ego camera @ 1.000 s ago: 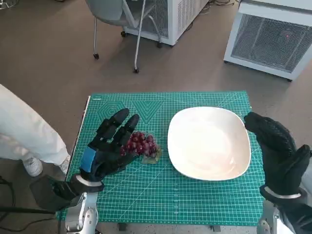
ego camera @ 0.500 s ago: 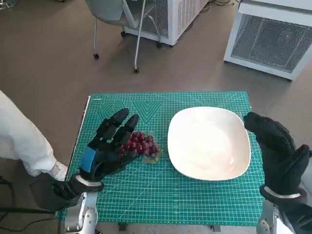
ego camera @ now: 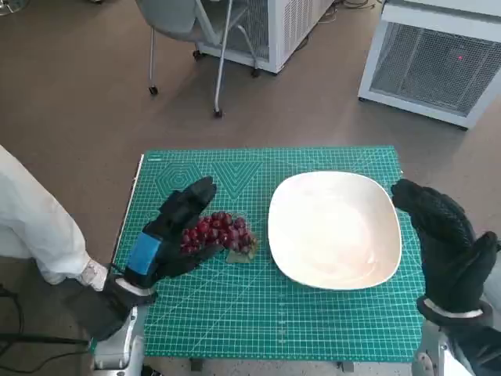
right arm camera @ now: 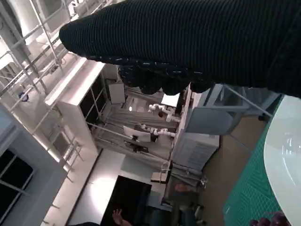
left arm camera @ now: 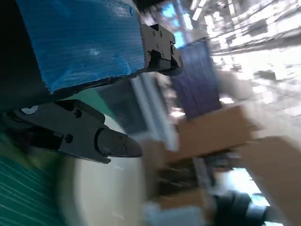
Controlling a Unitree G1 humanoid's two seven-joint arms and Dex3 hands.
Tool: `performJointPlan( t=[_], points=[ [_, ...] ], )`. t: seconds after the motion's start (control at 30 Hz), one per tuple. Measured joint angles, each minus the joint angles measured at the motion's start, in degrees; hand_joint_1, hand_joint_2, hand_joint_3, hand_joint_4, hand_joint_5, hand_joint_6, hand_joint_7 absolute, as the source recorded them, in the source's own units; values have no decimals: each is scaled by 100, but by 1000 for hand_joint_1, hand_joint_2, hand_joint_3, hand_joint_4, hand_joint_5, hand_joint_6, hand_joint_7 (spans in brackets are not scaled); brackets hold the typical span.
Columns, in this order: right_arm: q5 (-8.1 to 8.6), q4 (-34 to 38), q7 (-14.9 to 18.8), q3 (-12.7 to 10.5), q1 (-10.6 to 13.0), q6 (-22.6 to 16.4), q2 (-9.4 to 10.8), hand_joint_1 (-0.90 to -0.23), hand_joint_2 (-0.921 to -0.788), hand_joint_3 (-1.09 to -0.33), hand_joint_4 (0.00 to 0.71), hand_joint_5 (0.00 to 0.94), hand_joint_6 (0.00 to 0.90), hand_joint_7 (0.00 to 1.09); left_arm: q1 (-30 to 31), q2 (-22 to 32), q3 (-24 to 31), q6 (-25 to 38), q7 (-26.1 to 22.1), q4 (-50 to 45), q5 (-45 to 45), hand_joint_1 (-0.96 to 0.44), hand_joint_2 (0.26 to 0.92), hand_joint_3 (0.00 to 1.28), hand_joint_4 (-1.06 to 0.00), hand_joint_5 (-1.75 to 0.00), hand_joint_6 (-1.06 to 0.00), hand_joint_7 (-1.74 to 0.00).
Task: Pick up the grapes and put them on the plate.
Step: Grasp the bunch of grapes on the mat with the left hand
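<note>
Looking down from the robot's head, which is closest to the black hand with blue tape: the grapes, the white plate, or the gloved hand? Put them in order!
1. The grapes: right at the left hand, by its fingers.
2. The plate: next over, on the right half of the green mat.
3. The right hand: farthest, past the plate at the mat's right side.

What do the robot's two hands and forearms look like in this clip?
The left hand is black and mechanical, with blue tape over its back and hard, segmented black fingers. The right hand wears a black knitted glove with a ribbed weave; a pale band shows at its wrist. The forearms below both hands are pale grey.
</note>
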Motion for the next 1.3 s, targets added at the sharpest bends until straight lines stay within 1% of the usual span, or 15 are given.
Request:
performJointPlan(
  t=[0.07,0.2,0.4,0.53,0.67,0.8,1.07,1.3],
  points=[
    [0,0,0,0,-2,-13,0,-484,-921,-535,525,0,181,580,-2,144,-72,115,181,-112,506,-207,790,2,-36,0,-183,-59],
    [0,0,0,1,-4,-19,0,-485,-921,-535,525,0,181,581,-25,392,-274,462,451,-361,1500,-184,756,0,-20,-1,-210,-39],
    [0,7,0,0,-5,-19,-1,-486,-921,-535,525,0,179,583,-196,659,-817,1292,714,-625,2988,-172,738,1,-71,-13,-259,-24],
    [-1,25,0,0,-4,-16,-1,-486,-921,-535,525,0,178,585,-441,696,-1266,1912,752,-638,3673,-158,739,1,-99,-9,-276,-15],
    [-1,37,0,-10,-3,-14,-3,-485,-921,-535,525,0,178,586,-706,673,-1617,2362,750,-571,3990,-151,741,2,-111,-7,-280,-10],
    [0,47,0,-17,-3,-13,-4,-483,-921,-536,525,0,177,587,-951,661,-1879,2629,753,-377,4124,-153,743,2,-118,-6,-282,-7],
    [0,65,0,-32,2,-14,-8,-481,-921,-537,525,0,176,588,-1382,621,-2313,2919,763,230,4252,-159,745,2,-123,-3,-287,-5],
    [-3,97,0,-47,0,-18,-10,-478,-921,-538,524,0,175,589,-1972,525,-2645,3057,835,1230,4289,-168,748,3,-120,0,-284,-2]
  ],
)
